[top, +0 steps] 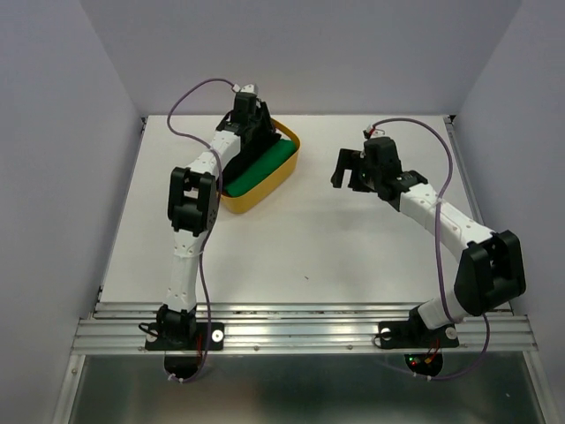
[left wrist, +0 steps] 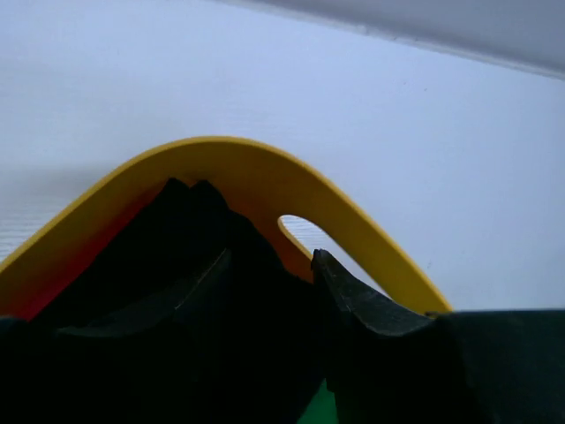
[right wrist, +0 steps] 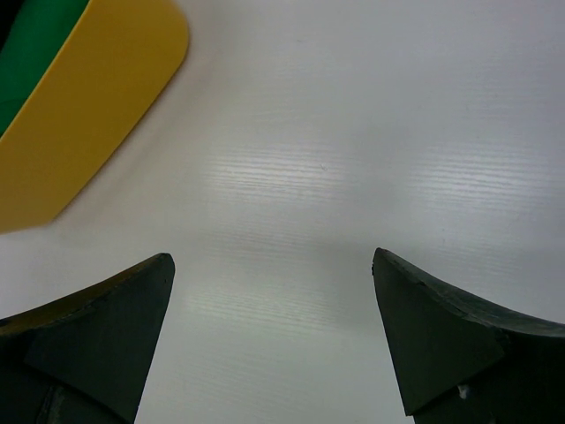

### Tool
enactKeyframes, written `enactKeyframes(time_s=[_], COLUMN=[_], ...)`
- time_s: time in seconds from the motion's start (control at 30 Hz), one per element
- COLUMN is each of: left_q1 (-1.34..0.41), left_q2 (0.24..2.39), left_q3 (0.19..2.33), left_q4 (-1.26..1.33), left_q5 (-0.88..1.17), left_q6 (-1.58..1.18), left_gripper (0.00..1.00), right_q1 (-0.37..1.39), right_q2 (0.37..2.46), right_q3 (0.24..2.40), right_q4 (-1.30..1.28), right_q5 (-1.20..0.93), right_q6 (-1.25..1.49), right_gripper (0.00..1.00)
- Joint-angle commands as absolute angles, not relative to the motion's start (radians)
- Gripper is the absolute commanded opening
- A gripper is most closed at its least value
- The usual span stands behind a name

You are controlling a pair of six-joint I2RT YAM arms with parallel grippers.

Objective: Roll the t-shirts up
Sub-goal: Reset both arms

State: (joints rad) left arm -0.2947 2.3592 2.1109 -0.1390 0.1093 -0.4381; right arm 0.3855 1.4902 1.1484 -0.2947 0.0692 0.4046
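A: Where is the t-shirt to be found?

B: At the left, inside the yellow tub, toward its far end. A black peak of it is seen standing against the tub's wall, and a green thing is also seen in the tub.

A: And the left gripper?

B: It is seen inside the tub, jaws about halfway, with black cloth between them. With black on black, it cannot be told whether the cloth is actually pinched.

A: How is the cloth expected to handle?

B: It is judged soft, light and limp, neither slippery nor fragile. Sagging and trailing are to be expected when it is lifted, and it may be caught on the rim. A thick bunched fold is best taken, deep in the jaws, rather than one thin edge.

A: And to the right?

B: The right gripper is held over the bare table, well apart from the tub, jaws spread wide with nothing between them. A hem or shoulder could be taken by it once the shirt is laid out.
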Motion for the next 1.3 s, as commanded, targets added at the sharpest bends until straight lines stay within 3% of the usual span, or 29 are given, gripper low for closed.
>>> enactKeyframes(time_s=[0.0,0.3,0.6,1.03,1.27], left_q1=[-0.295,-0.295,-0.333,-0.337,-0.336], left_q2=[2.404,2.306,1.986,1.205,0.901], left_q3=[2.19,2.281,2.165,1.374,1.129], left_q4=[-0.206,-0.256,-0.288,-0.239,-0.293], left_q5=[0.137,0.14,0.164,0.014,-0.048], left_q6=[-0.428,-0.377,-0.316,-0.242,-0.273], left_gripper=[0.52,0.52,0.53,0.61,0.63], right_q1=[0.38,0.38,0.38,0.38,0.38], right_q2=[1.428,1.322,1.21,1.034,0.943], right_q3=[1.141,1.131,1.083,1.039,0.974], right_q4=[-0.318,-0.337,-0.408,-0.624,-0.65], right_q5=[0.127,0.17,0.331,0.531,0.555], right_q6=[0.4,0.403,0.483,0.557,0.606], right_gripper=[0.99,0.99,1.0,1.0,1.0])
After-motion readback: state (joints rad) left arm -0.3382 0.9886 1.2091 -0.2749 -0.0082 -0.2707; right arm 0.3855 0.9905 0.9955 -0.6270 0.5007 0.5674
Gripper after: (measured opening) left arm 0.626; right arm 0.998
